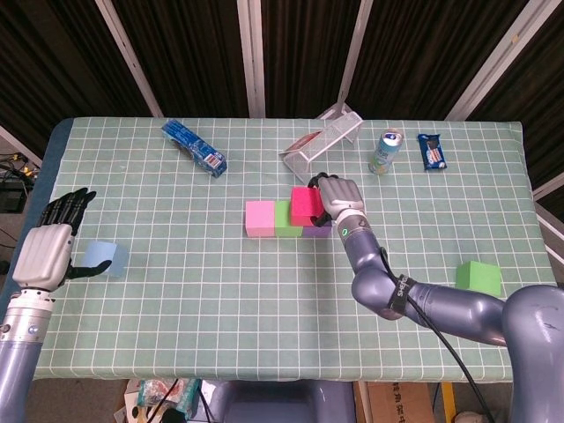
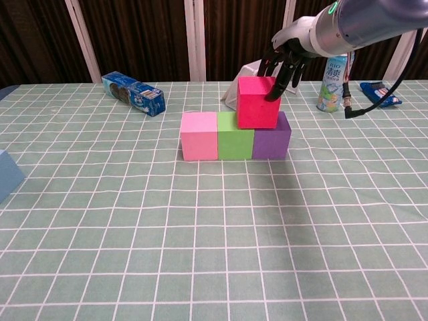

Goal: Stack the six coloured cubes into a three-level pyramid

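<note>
A pink cube (image 2: 198, 136), a green cube (image 2: 235, 136) and a purple cube (image 2: 272, 138) stand in a touching row at the table's middle. A red cube (image 2: 257, 102) sits on top, across the green and purple ones (image 1: 306, 204). My right hand (image 2: 289, 57) reaches in from the right and grips the red cube at its top right corner (image 1: 339, 199). At the left edge my left hand (image 1: 48, 251) is open, just left of a light blue cube (image 1: 106, 258). A second green cube (image 1: 478, 277) lies alone at the far right.
A blue biscuit box (image 1: 194, 146) lies at the back left. A tipped wire rack (image 1: 323, 139), a drink can (image 1: 385, 152) and a snack packet (image 1: 432, 151) stand behind the row. The green checked cloth (image 1: 264, 317) covers the table.
</note>
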Controlling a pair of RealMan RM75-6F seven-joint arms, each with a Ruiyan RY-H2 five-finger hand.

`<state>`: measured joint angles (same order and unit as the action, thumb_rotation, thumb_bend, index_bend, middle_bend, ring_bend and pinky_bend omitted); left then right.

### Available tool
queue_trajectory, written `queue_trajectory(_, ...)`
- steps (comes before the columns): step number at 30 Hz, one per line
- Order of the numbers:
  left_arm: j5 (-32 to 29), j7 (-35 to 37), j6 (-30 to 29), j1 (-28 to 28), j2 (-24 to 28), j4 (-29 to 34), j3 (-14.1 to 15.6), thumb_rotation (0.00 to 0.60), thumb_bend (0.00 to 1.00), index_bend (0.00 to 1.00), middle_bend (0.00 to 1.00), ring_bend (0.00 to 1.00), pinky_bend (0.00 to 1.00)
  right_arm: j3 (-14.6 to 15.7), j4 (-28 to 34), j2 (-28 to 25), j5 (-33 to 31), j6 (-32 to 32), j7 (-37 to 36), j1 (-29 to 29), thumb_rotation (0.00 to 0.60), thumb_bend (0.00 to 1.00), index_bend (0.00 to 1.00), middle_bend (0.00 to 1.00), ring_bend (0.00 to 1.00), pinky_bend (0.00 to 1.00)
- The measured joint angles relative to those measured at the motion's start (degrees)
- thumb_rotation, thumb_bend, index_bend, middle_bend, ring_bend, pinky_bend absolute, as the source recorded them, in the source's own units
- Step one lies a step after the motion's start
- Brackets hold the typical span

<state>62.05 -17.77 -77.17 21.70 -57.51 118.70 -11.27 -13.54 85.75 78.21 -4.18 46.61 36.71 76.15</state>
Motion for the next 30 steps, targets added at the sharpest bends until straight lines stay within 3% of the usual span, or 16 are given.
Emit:
queue_trajectory(18,0.19,0.16,0.02,-0.1,0.2,0.13,0.09,0.6,0.08,0.0,0.02,0.0,0.05,0.35,-0.23,0.46,-0.42,0.19,0.4,-0.3,0.6,0.35,0.32,0.15,0.15,0.24)
queue_trajectory(26,0.21,0.18,0.03,-0.11,0.26,0.19,0.09,0.6,0.08,0.0,0.02,0.0,0.05,0.54,-0.04,0.39,-0.71,-0.03,0.76,-0.35,0.6,0.35,0.06,0.15,0.14,0.22)
queue_trajectory(30,0.25,0.26,0.03,-0.15,0.3,0.21,0.11,0.6,0.08,0.0,0.02,0.0,0.05,0.57,0.21,0.2,-1.07,-0.12,0.97,-0.27,0.6,0.35,0.0,0.14,0.14,0.22)
